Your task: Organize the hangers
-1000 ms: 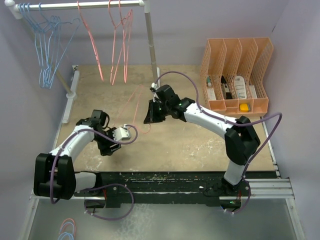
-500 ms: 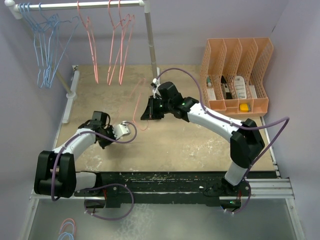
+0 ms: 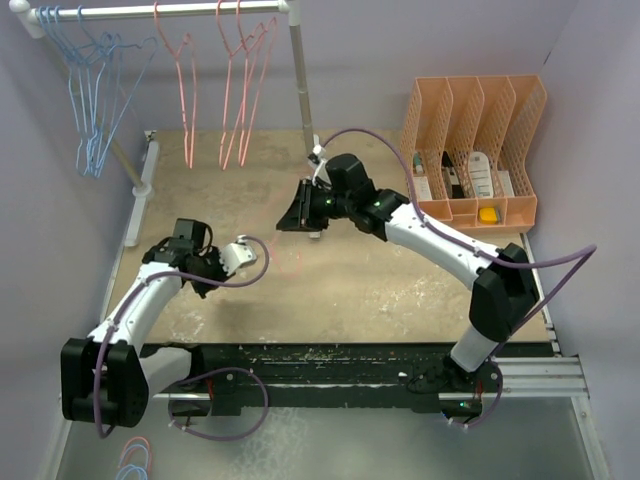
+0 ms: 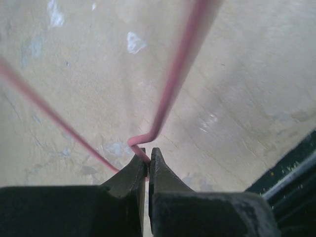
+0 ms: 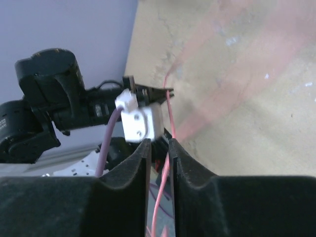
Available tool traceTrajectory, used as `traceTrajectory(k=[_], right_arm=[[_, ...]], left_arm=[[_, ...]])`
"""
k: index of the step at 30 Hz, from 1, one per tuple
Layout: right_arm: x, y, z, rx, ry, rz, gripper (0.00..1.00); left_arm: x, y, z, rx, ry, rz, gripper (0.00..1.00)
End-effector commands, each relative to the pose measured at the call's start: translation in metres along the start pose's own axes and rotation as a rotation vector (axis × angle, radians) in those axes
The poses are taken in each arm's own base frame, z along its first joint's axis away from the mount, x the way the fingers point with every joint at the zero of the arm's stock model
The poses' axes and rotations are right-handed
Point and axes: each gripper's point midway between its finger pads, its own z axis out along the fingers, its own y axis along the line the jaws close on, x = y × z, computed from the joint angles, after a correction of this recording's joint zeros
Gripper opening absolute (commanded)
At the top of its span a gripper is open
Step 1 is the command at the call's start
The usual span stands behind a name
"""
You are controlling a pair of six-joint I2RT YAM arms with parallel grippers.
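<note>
The left of two robot arms holds one pink hanger (image 3: pixel 292 262) above a tan, scuffed table (image 3: pixel 420 290) enclosed by pale purple walls.

Seen from overhead, the hanger is a faint, blurred streak in front of the white pole rack (image 3: pixel 160 11). It lies between the left gripper (image 3: pixel 245 250) and the right gripper (image 3: pixel 288 216), and its long axis cannot be made out here. On the rack, blue hangers (image 3: pixel 92 110) crowd the left end and the hung pink hangers (image 3: pixel 238 95) sit toward the right post. All have their hooks over the pole and their bodies dropping straight down. Right of the rack stands an orange file holder (image 3: pixel 475 120); the labels on the items inside are too small to read.

In the left wrist view, the left gripper (image 4: pixel 147 159) is pinched almost closed on a bent corner of the pink hanger (image 4: pixel 174 84). One wire side runs away up and right, another up and left, over the stained table (image 4: pixel 247 74).

In the right wrist view, the right gripper (image 5: pixel 159 148) has opened to a narrow slot. The pink hanger (image 5: pixel 169 111) shows lengthwise through that slot and on to the left gripper (image 5: pixel 160 91), with the purple wall (image 5: pixel 74 19) beyond.
</note>
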Motion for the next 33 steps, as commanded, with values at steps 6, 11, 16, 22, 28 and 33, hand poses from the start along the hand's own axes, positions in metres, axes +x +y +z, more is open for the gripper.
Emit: traceTrajectory(k=[6,11,16,22,28,33], right_arm=[[-0.114,0.074,-0.069,-0.05,-0.328,-0.194,1.0],[-0.181,0.091,-0.136,0.016,-0.527,-0.276,1.0],[-0.232,0.098,-0.205,0.133,-0.717,-0.344,1.0],[-0.248,0.086,-0.233,0.106,-0.749,-0.321,1.0],[-0.241,0.068,-0.218,0.099,-0.689,-0.305,1.0],[-0.231,0.05,-0.202,0.087,-0.629,-0.279,1.0]], left_arm=[[-0.029,-0.033,-0.049,0.189,-0.077,0.021,0.0],[-0.05,-0.038,-0.076,0.23,-0.132,-0.046,0.0],[-0.078,-0.041,-0.115,0.266,-0.191,-0.152,0.0],[-0.115,-0.028,-0.165,0.202,-0.312,-0.255,0.0],[-0.157,-0.027,-0.23,0.196,-0.46,-0.284,0.0],[-0.177,-0.014,-0.254,0.203,-0.461,-0.359,0.0]])
